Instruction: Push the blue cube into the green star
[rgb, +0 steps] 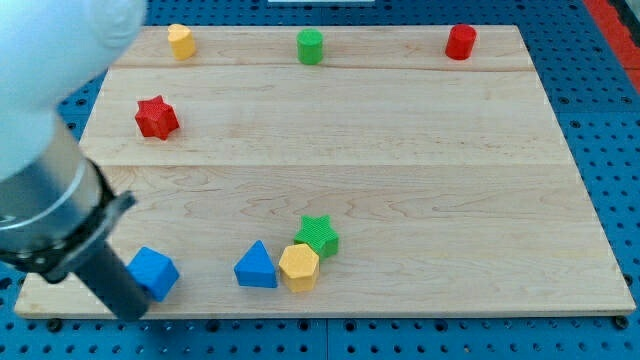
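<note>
The blue cube (154, 272) sits near the board's bottom left corner. The green star (318, 235) lies to its right, at the bottom middle, touching a yellow hexagon (299, 267). A blue triangle (256, 266) lies between the cube and the hexagon. My dark rod comes down from the view's left, and my tip (131, 311) is at the cube's lower left, touching or almost touching it.
A red star (156, 117) lies at the upper left. Along the top edge stand a yellow block (181, 41), a green cylinder (311, 46) and a red cylinder (461, 42). The wooden board (400, 170) ends just below my tip.
</note>
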